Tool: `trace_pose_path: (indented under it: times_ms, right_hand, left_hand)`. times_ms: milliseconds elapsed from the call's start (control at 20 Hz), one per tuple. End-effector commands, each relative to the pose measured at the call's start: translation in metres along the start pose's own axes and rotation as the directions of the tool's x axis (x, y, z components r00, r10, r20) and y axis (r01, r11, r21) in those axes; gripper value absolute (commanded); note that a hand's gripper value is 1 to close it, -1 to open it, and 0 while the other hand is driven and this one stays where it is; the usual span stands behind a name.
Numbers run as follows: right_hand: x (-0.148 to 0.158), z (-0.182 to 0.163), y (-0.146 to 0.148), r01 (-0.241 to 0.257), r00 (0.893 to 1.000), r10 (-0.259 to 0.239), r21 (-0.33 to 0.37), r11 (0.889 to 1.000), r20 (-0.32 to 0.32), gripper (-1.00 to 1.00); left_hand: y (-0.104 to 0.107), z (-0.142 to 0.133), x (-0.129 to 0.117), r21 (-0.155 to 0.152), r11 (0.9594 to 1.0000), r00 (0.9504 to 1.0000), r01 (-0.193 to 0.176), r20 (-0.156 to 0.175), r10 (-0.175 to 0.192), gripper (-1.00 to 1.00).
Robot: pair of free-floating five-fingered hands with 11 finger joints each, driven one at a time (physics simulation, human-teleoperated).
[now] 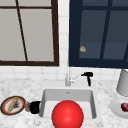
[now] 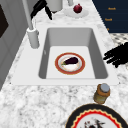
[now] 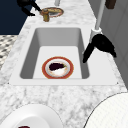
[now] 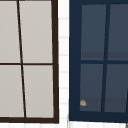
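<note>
Sink [image 2: 98,57] set in marble counter [image 2: 37,100], red-rimmed plate [image 2: 81,67] with eggplant [image 2: 70,60] on basin floor. Left hand [image 1: 35,107] hovers at sink's left edge beside small jar [image 2: 102,93] — fingers spread. Right hand [image 1: 87,74] by faucet [image 1: 68,75] — fingers straight, pointing down.

Home kitchen, simulated. Shown by: white sink [image 2: 100,65] set in a marble-patterned counter [image 2: 37,105], with a tall faucet [image 1: 68,75] behind the basin; white tiled wall [image 1: 63,37] above, bearing a dark-framed window [image 1: 27,32] and a navy glazed wall cabinet [image 1: 100,32] with a small knob [image 1: 83,49]. Tableware present: rimmed plate [image 2: 58,65] carrying an eggplant [image 2: 70,60] in the basin, a small jar [image 2: 102,93] on the counter.
</note>
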Motion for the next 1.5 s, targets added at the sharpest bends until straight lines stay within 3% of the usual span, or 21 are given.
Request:
trace_pose_path:
  times_ms: [0,550,1450]
  right_hand:
    - [0.0,0.0,0.0,0.0,1.0,0.0,0.0,1.0,0.0,-1.0]
    - [0.01,0.026,0.026,-0.008,1.0,0.008,0.007,1.0,-0.006,-1.0]
    - [0.036,0.077,0.091,-0.032,0.999,0.033,0.022,0.999,-0.01,-1.0]
  left_hand:
    - [0.0,0.0,0.0,0.0,1.0,1.0,0.0,0.0,0.0,0.0]
    - [0.0,0.0,0.0,0.0,1.0,1.0,0.0,0.0,0.0,0.0]
    - [0.0,0.0,0.0,0.0,1.0,1.0,0.0,0.0,0.0,0.0]
